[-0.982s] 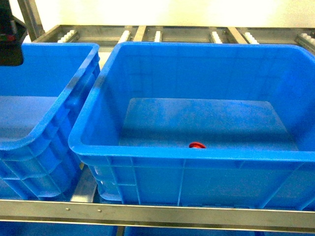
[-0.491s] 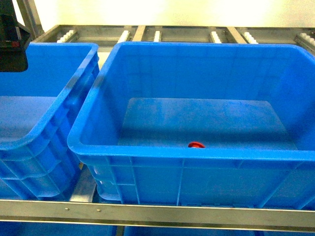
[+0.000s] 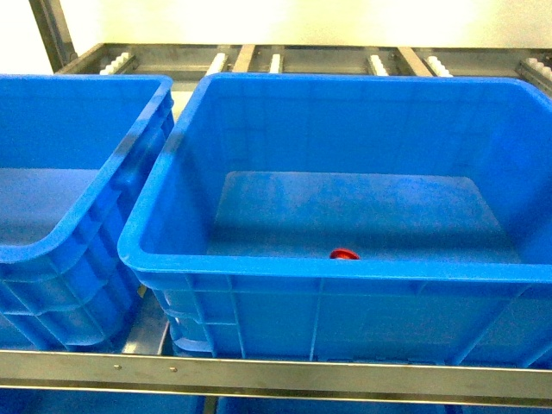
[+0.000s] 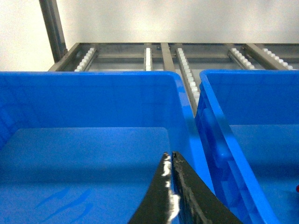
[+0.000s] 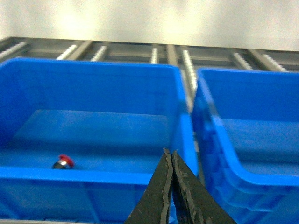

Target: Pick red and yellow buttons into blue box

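Note:
The red button [image 3: 344,254] lies on the floor of the large blue box [image 3: 259,269], close to its near wall; in the right wrist view the button [image 5: 65,161] shows at the box's [image 5: 93,176] left front. No yellow button is in view. My left gripper [image 4: 170,156] is shut with nothing in it, above the neighbouring left crate [image 4: 88,79]. My right gripper [image 5: 171,152] is shut and empty too, in front of the box's right corner. Neither gripper appears in the head view.
A second blue crate [image 3: 103,181] stands left of the box, and a third crate [image 5: 243,163] right of it. All rest on a metal roller rack [image 3: 276,60] with a steel front rail [image 3: 259,371]. A pale wall is behind.
The black part of the left arm at the head view's top left has moved out of that view. The red button and the crates have not moved.

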